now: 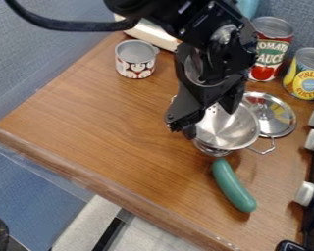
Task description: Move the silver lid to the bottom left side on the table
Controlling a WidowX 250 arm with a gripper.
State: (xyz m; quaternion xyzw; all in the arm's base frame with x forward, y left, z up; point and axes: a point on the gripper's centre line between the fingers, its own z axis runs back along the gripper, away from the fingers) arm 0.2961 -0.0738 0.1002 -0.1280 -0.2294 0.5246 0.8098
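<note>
Wooden table (pixel 94 117): its lower-left part is the goal, and the lid has yet to be brought there.
Small tin (pixel 135 59): upright toward the back, well apart from the lid, so probably no part of this job.
Black gripper (pixel 210 122): hanging over the colander with its fingers spread wide, one by the near-left rim and the other above the bowl; nothing is pinched between them. Whether either finger touches the metal, I cannot tell. Spread like this, it looks placed for the colander's wall rather than the lid; for the lid it would need to shift right and take the knob or edge.
Steel colander (pixel 231 131): mouth up, its base on the table, a wire handle sticking out toward the lower right. It sits just in front of the lid and could be knocked on the way in or out.
Green cucumber (pixel 232 186): lying aslant just below the colander, where a low drag could roll it.
Silver lid (pixel 281 117): the thing to move, on the table at the right, partly behind the colander's rim.
Red tin (pixel 272 46) and yellow tin (pixel 307 73): upright behind the lid, likely hemming in that side.
</note>
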